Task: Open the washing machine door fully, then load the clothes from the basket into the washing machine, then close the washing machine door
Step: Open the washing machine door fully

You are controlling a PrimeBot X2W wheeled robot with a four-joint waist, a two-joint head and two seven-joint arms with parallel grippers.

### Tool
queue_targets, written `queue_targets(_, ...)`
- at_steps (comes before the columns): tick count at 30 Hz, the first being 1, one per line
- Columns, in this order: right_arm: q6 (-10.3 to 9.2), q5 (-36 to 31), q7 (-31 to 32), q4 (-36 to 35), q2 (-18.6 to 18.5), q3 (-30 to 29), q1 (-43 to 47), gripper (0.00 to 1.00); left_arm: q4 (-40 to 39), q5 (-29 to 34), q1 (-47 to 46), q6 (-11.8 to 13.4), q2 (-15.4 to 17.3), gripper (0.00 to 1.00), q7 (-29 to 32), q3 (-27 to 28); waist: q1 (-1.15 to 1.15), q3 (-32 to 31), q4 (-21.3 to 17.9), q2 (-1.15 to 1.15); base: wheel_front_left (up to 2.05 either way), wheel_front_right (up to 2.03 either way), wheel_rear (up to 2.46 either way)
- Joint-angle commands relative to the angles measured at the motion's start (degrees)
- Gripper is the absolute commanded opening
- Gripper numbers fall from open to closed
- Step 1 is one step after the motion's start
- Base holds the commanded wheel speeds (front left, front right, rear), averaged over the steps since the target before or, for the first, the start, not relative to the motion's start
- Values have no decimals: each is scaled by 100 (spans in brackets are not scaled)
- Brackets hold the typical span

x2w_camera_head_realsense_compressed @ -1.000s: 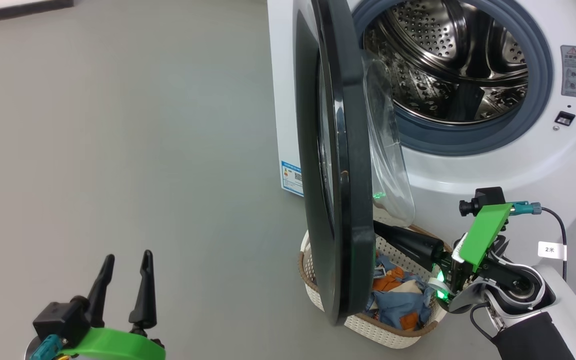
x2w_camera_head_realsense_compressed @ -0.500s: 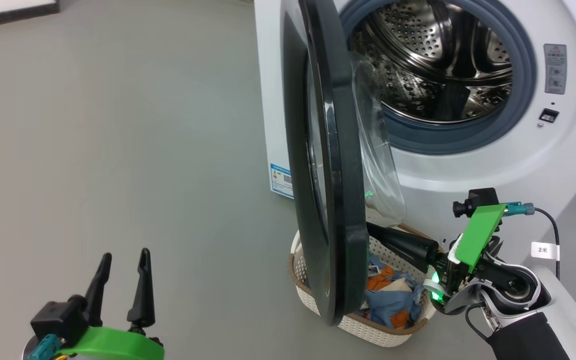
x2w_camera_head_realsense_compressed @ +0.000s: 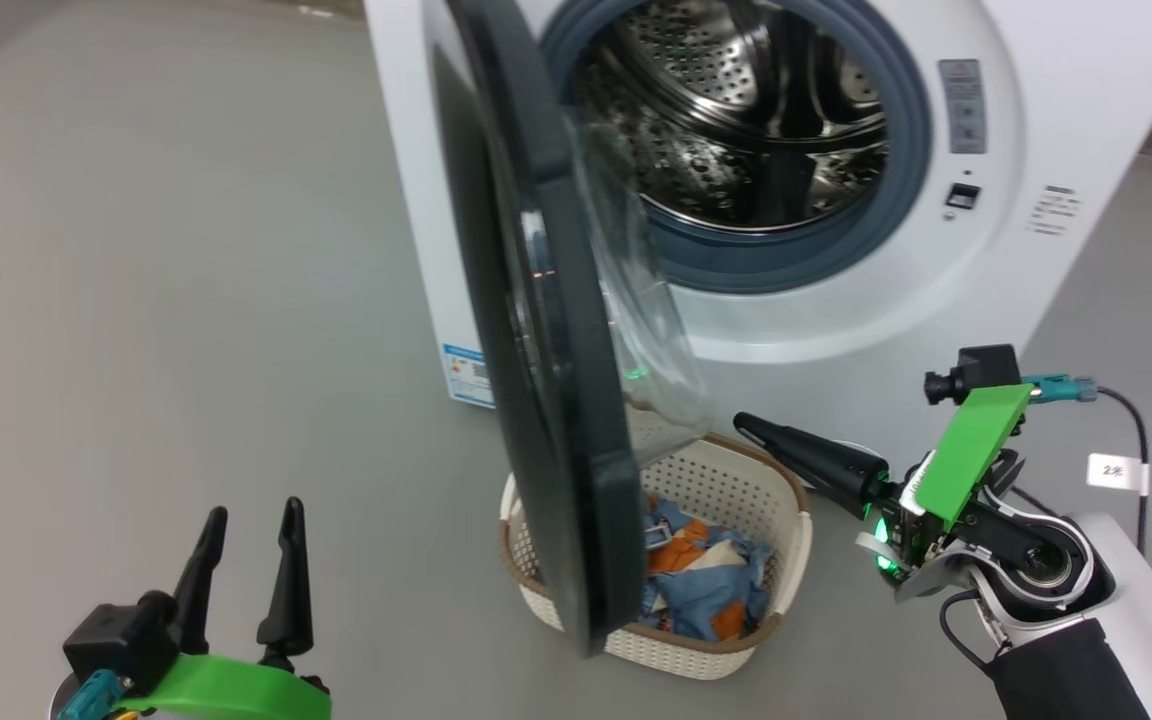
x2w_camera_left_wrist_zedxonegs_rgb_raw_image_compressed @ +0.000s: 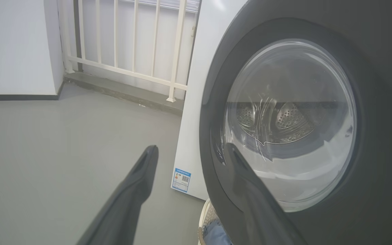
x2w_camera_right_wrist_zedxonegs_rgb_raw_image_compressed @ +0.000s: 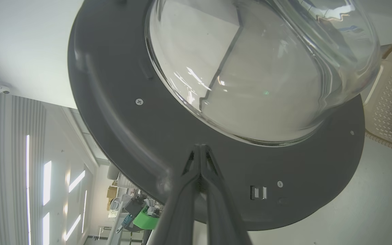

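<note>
washing machine door ajar, edge-on, top cut off | basket on floor beneath, left part hidden by door | clothes inside, partly hidden | right claw fingers together, near door's inner face | left claw spread, empty

We see a smooth grey floor carrying two things directly: the big white washing machine standing at the back and, just before its front (whether they touch we cannot tell), the small cream basket with its brown rim.
</note>
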Motion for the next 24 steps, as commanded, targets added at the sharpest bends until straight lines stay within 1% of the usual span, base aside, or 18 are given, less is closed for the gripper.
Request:
queue_targets(1, 34, -254, -143, -302, -89, 46, 21, 89, -148, -56, -53, 22, 125, 100, -57, 157, 0, -28, -320, 0, 0, 0, 0)
queue_targets(2, 34, -356, -230, -396, -109, 70, 51, 100, -148, -60, -53, 21, 128, 100, -62, 154, 0, -35, -383, 0, 0, 0, 0)
queue_targets(8, 34, -936, -846, -970, -238, 226, 263, 100, -166, -92, -57, 18, 139, 100, -79, 131, 0, -54, -731, 0, 0, 0, 0)
queue_targets(14, 34, -1699, -1852, -1336, -444, 382, 411, 100, -177, -119, -37, 21, 132, 100, -101, 100, 0, -44, -1005, 0, 0, 0, 0)
queue_targets(17, 34, -1803, -2204, -1432, -512, 464, 507, 100, -183, -136, -29, 23, 122, 100, -110, 84, 0, -34, -1121, 0, 0, 0, 0)
queue_targets(22, 34, -2345, -3046, -1457, -793, 589, 604, 100, -202, -149, -11, 33, 91, 100, -130, 26, 0, -19, -1326, 0, 0, 0, 0)
queue_targets(23, 34, -2345, -3046, -1457, -793, 589, 604, 100, -202, -149, -11, 33, 91, 100, -130, 26, 0, -19, -1326, 0, 0, 0, 0)
queue_targets(24, 34, -2438, -3228, -1452, -822, 585, 622, 100, -211, -152, -10, 38, 85, 100, -135, 20, 0, -14, -1356, 0, 0, 0, 0)
